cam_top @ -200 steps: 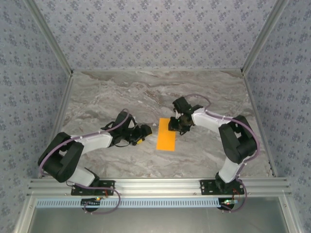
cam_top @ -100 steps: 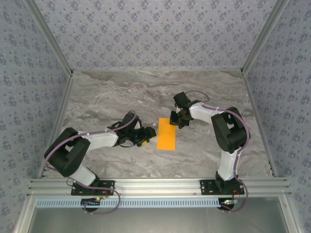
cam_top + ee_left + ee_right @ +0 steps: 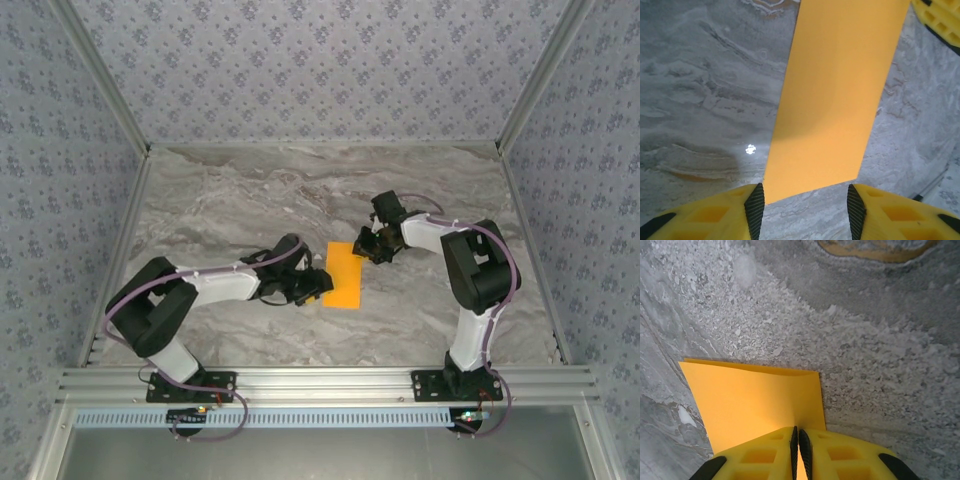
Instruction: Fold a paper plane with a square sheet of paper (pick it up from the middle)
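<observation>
Folded orange paper (image 3: 343, 275) lies flat mid-table (image 3: 250, 190), with patterned walls (image 3: 300, 70) around. Right gripper (image 3: 372, 248) is at its far right corner; the right wrist view shows its closed fingertips on the paper, inside the edge. Left gripper (image 3: 318, 285) is at the near left; the left wrist view shows its jaws apart, flanking the paper's end.

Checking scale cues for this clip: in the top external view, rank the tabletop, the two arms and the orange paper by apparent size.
1. marble tabletop
2. left arm and right arm: about alike, not ranked
3. orange paper
</observation>
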Controlling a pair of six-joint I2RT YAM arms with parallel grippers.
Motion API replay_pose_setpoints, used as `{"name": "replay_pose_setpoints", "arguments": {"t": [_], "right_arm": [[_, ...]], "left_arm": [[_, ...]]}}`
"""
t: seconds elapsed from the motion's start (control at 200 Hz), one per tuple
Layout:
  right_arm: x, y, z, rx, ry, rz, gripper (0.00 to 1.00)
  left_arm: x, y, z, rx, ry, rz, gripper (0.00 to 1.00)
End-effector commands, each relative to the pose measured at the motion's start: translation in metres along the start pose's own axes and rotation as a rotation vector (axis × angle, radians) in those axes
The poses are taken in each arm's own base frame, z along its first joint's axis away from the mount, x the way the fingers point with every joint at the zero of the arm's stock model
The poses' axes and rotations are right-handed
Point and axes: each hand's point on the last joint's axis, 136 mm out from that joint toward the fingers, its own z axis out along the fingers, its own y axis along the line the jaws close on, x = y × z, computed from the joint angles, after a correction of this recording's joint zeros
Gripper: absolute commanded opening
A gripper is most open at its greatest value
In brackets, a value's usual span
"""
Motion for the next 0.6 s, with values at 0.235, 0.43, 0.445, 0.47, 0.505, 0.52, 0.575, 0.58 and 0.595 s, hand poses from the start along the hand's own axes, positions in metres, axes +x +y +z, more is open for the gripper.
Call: {"name": "replay_pose_setpoints", "arguments": {"t": [0.235,0.43,0.445,0.47,0.505,0.52,0.575,0.58,0.595], "right_arm": [[0.024,-0.078,0.023,0.218,0.062,0.152,0.19],[0.024,-0.079,0.023,0.218,0.063,0.149,0.19],[0.024,-0.08,0.023,0.219,0.064,0.15,0.19],[0.024,-0.081,0.024,0.22,0.065,0.151,0.19],[0.025,-0.081,0.024,0.22,0.067,0.151,0.19],[0.025,-0.081,0.024,0.219,0.067,0.15,0.19],[0.025,-0.081,0.024,0.217,0.069,0.151,0.19],[0.026,-0.081,0.024,0.218,0.069,0.151,0.19],[0.026,-0.081,0.024,0.218,0.07,0.151,0.19]], "left_arm": [[0.01,0.015,0.009,-0.157,0.028,-0.031,0.43],[0.012,0.023,0.012,-0.227,0.037,-0.032,0.44],[0.012,0.023,0.012,-0.231,0.038,-0.032,0.44],[0.013,0.024,0.013,-0.24,0.041,-0.03,0.44],[0.014,0.025,0.015,-0.25,0.049,-0.027,0.44],[0.014,0.025,0.015,-0.253,0.051,-0.028,0.45],[0.015,0.023,0.018,-0.248,0.06,-0.023,0.44],[0.016,0.023,0.019,-0.247,0.062,-0.022,0.44],[0.017,0.021,0.019,-0.24,0.068,-0.019,0.43]]}}
